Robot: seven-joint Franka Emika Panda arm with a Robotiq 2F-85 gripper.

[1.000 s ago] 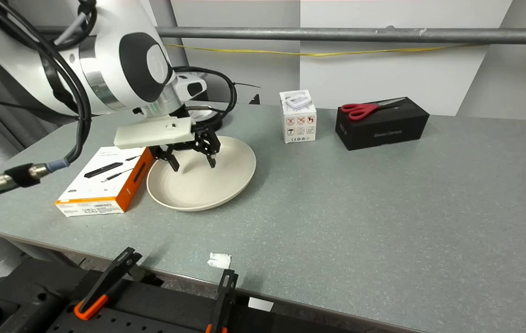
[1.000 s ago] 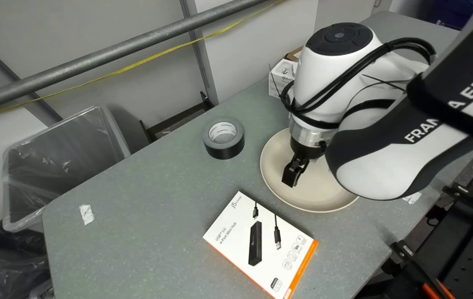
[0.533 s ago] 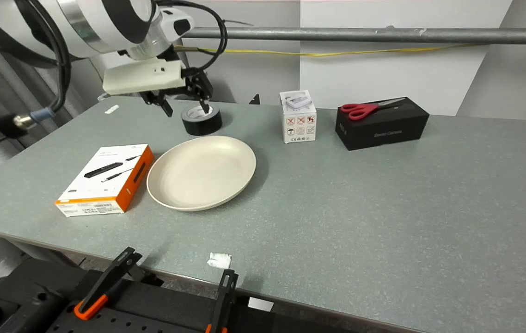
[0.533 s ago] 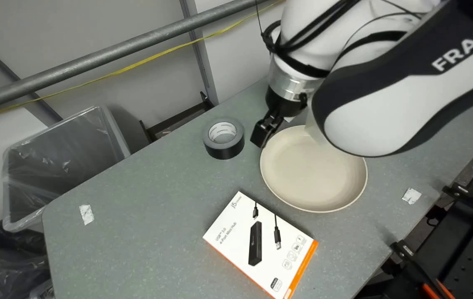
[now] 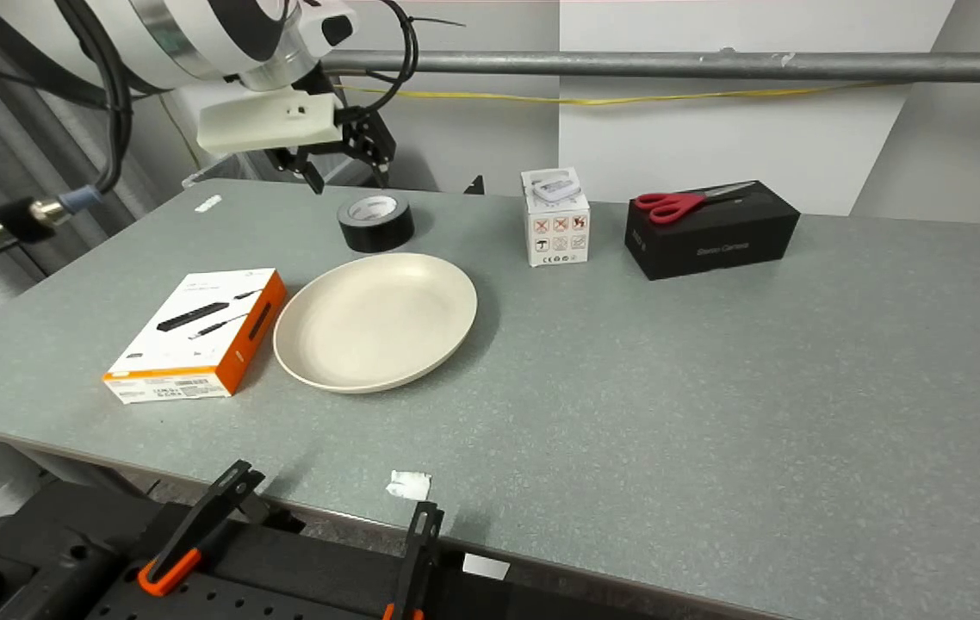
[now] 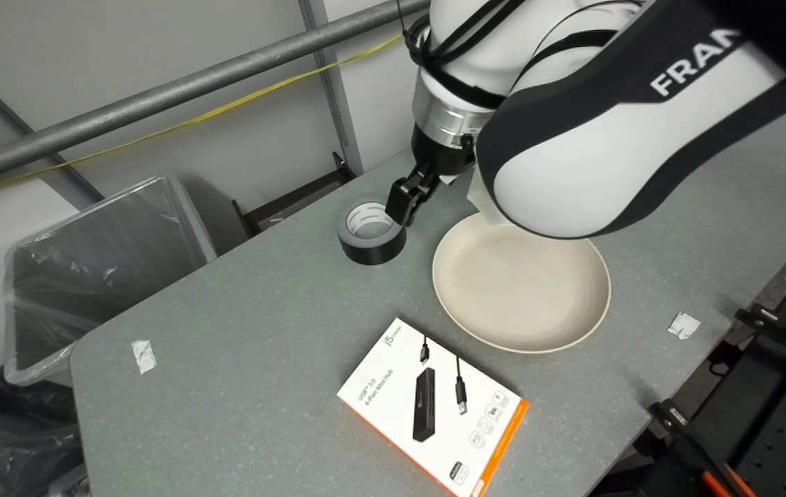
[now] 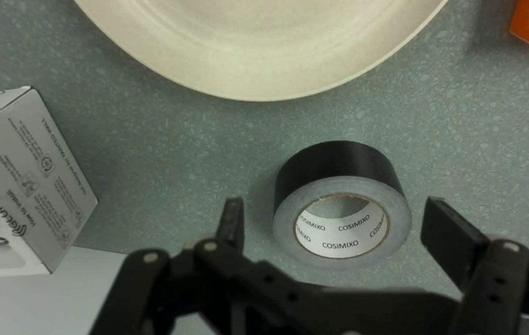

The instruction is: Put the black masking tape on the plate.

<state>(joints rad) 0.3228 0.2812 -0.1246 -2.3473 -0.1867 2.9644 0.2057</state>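
The black masking tape (image 5: 376, 234) lies flat on the table behind the plate; it also shows in an exterior view (image 6: 374, 252) and in the wrist view (image 7: 339, 160). The cream-white plate (image 5: 374, 327) is bare; it also shows in an exterior view (image 6: 521, 290) and, cut off, at the top of the wrist view (image 7: 264, 60). My gripper (image 5: 350, 182) is open and empty, raised above the table near the tape. In an exterior view the gripper (image 6: 400, 212) overlaps the tape's right edge. In the wrist view the gripper's fingers (image 7: 334, 204) appear on either side of the tape, apart from it.
An orange-edged white box (image 5: 197, 323) lies beside the plate. A small white box (image 5: 557, 228) and a black box (image 5: 714, 237) with red scissors (image 5: 671, 207) on top stand at the back. A metal rail (image 5: 671, 62) runs behind. A lined bin (image 6: 103, 262) stands beyond the table edge.
My gripper has risen from over the plate and moved across to the tape, more slowly in the last half second. It stays open. The tape and plate have not moved.
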